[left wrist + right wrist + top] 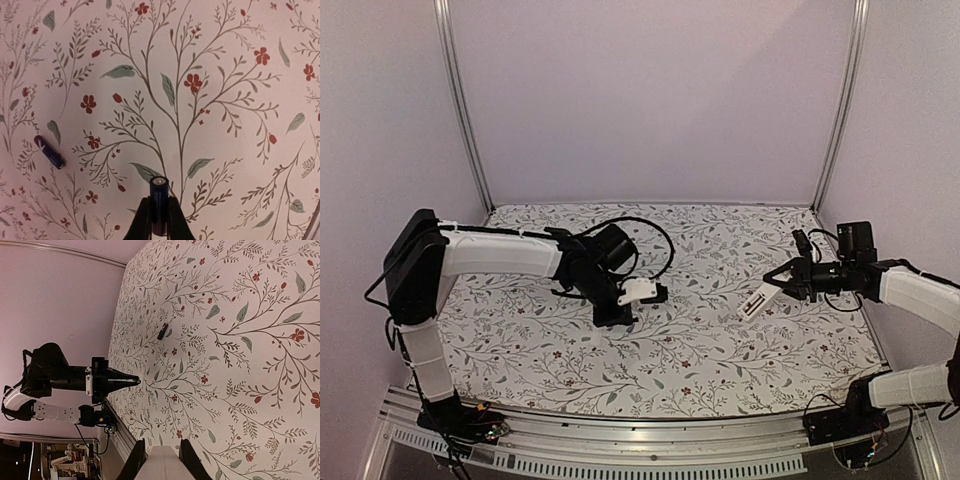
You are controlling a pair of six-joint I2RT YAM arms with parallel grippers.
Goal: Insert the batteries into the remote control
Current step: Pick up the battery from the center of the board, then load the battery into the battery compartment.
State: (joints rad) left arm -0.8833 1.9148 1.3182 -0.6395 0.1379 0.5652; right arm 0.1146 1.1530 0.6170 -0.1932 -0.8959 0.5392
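In the left wrist view my left gripper (159, 217) is shut on a dark battery (159, 192). The battery stands on end between the two fingers, its metal cap facing up toward the camera. A second battery (49, 151) lies loose on the floral cloth to the left; it also shows in the right wrist view (162, 332). From above, the left gripper (613, 316) points down over the middle-left of the table. My right gripper (782, 280) is shut on one end of the white remote control (756, 301) and holds it above the table's right side. The remote (163, 465) fills the gap between those fingers.
A black cable (655, 235) loops behind the left wrist. A small white piece (640, 290) shows beside the left gripper; I cannot tell whether it lies on the table. Metal frame posts (460, 100) and pale walls close the back and sides.
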